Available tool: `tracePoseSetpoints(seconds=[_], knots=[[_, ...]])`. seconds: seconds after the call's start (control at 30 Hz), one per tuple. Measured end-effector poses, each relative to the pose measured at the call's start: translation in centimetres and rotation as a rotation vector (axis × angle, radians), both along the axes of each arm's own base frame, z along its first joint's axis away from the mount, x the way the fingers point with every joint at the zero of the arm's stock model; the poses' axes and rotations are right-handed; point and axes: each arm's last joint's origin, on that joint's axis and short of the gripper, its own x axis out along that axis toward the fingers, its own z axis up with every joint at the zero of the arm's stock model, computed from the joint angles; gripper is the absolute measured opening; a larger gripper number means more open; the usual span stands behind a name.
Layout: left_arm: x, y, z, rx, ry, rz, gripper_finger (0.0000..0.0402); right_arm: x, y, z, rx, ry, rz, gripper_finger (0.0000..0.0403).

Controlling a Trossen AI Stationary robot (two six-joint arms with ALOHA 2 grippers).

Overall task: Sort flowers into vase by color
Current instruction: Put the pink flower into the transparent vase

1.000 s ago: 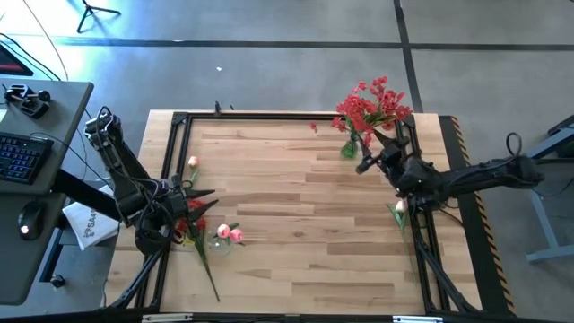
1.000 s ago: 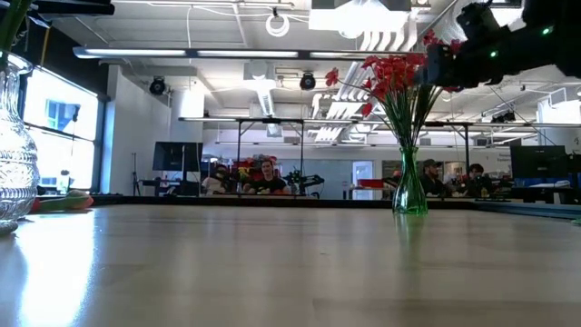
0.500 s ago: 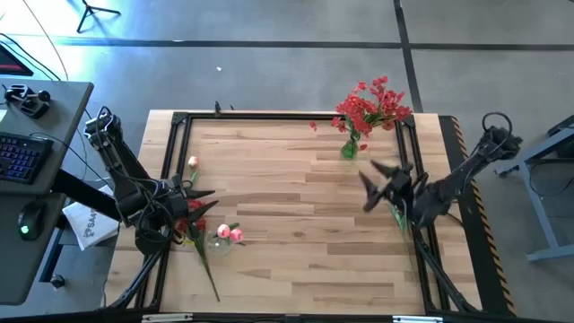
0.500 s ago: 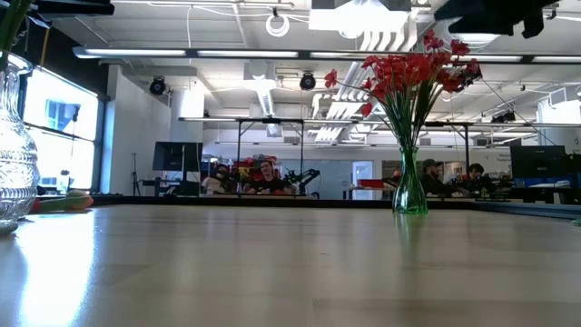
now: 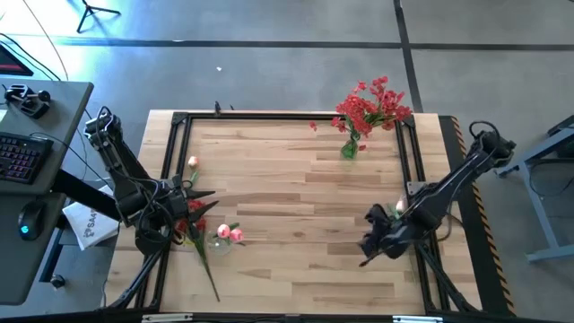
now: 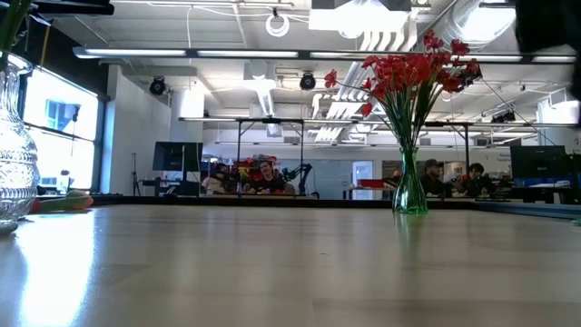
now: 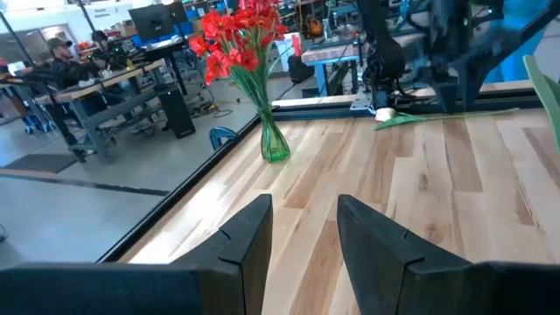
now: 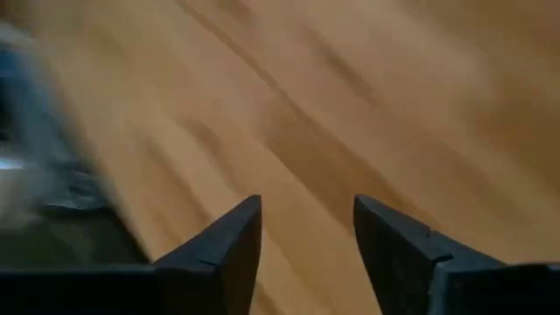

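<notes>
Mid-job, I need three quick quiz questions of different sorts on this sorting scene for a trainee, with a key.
1. True or false: the green vase at the table's far edge holds pink flowers.
2. Which gripper is over the table's near right part: A) left gripper B) right gripper?
3. Fill in: the clear vase by the left gripper holds ____ buds.

Key:
1. False; it holds red flowers.
2. B; the right gripper is open and empty over bare wood, near a white flower lying at the right edge. The left gripper waits open at the left edge.
3. Pink; pink buds show at its mouth.
</notes>
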Motion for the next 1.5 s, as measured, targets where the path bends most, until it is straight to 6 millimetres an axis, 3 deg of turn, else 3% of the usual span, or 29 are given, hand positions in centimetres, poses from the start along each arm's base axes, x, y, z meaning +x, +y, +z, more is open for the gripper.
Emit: tracePoseSetpoints(seconds=[0.13, 0.23, 0.63, 0.9, 1.17, 1.4, 1.5], knots=[[0.0, 0.0, 0.0, 0.002, -0.002, 0.002, 0.0119, -0.9, 0.2, -1.2, 0.097, 0.493, -0.145, 0.0145], [0.0, 0.0, 0.0, 0.003, -0.001, 0.002, 0.0119, -1.6, 0.1, -2.3, 0.081, 0.742, -0.230, 0.0130], [0.0, 0.0, 0.0, 0.002, -0.001, 0.001, 0.0119, -3.5, -2.8, -6.9, -0.038, 0.916, -0.337, 0.0121], [0.0, 0.0, 0.0, 0.000, 0.000, 0.000, 0.0119, -3.7, -4.4, -8.3, 0.010, 0.919, -0.313, 0.0112], [0.0, 0.0, 0.0, 0.000, 0.000, 0.000, 0.0119, -2.9, -4.8, -7.7, 0.025, 0.810, -0.168, 0.0011], [0.0, 0.0, 0.0, 0.000, 0.000, 0.000, 0.0119, -1.9, -4.4, -7.3, 0.000, 0.715, -0.027, 0.0009], [0.0, 0.0, 0.0, 0.000, 0.000, 0.000, 0.0119, -0.1, -3.6, -6.5, -0.024, 0.532, 0.062, 0.0003]])
